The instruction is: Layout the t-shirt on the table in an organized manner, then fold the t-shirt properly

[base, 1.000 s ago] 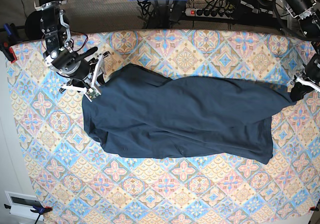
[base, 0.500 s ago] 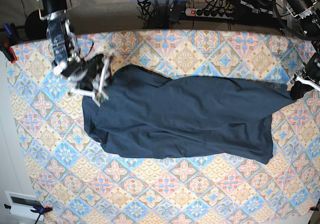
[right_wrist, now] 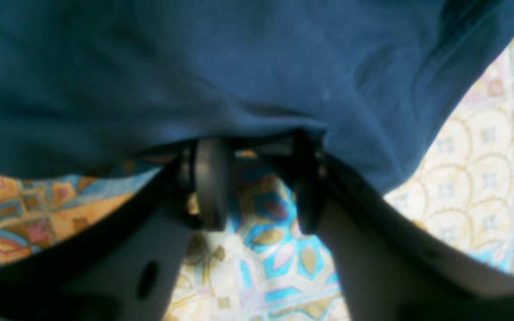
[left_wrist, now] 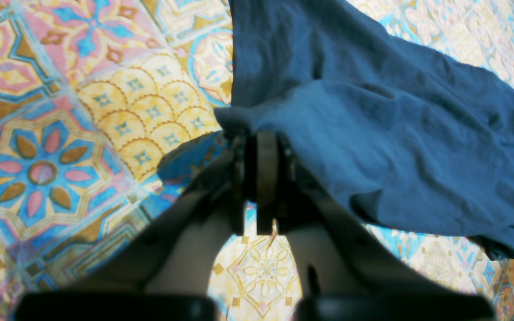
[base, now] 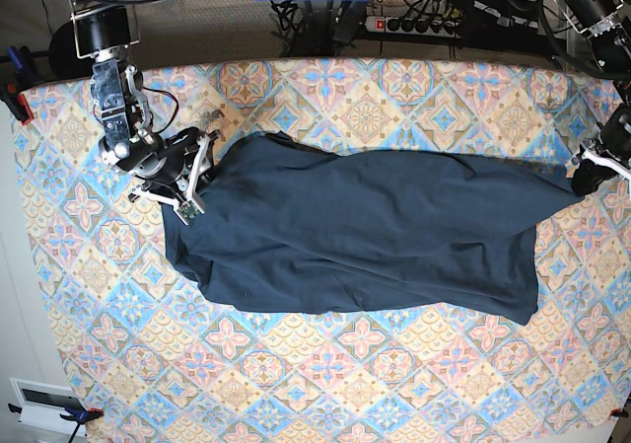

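I see the t-shirt lying spread lengthwise across the middle of the table, a dark navy sheet with soft wrinkles, its long axis running side to side in the base view. One end tapers out to a stretched corner at that view's right edge; the other end is broad and ends near the upper left.

At the tapered end my left gripper has its fingers pressed together on a bunched corner of the t-shirt, and the cloth lifts slightly off the tablecloth just behind the pinch, casting a shadow beneath it.

At the broad end my right gripper sits at the fabric's edge with its fingers spread; patterned tablecloth shows in the gap between them. The t-shirt hem drapes over the fingertips, but I cannot tell whether either pad touches it.

Behind the table's far edge I make out a power strip and tangled cables.
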Robot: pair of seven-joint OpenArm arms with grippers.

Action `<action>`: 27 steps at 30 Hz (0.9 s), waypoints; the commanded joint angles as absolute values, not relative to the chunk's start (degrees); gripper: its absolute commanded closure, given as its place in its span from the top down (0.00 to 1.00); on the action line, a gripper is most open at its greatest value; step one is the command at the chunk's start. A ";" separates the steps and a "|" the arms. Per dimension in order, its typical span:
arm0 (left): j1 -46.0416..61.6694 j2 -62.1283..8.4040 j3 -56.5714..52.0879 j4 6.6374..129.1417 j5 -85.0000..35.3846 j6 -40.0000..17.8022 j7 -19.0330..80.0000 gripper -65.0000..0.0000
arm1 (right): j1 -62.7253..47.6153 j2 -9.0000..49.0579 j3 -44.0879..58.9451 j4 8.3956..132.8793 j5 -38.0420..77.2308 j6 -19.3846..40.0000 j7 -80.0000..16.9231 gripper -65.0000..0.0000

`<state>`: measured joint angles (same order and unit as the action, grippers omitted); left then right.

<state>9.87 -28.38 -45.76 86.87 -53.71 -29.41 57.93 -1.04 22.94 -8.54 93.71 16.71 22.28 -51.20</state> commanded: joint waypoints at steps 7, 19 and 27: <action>9.45 -29.85 -46.20 87.60 -54.73 -29.67 56.75 0.00 | 7.08 23.69 -17.80 86.11 17.10 22.11 -44.53 0.59; 9.45 -29.58 -46.29 87.60 -51.74 -29.67 56.57 0.00 | 11.38 23.43 -22.29 81.01 12.97 22.11 -42.24 0.60; 9.19 -29.58 -46.29 87.60 -51.82 -29.67 56.48 0.00 | 12.00 23.34 -21.41 79.87 4.97 22.11 -41.54 0.10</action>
<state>9.74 -28.23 -45.76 86.87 -50.92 -29.43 57.91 11.00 22.24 -21.93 79.77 7.46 23.14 -39.38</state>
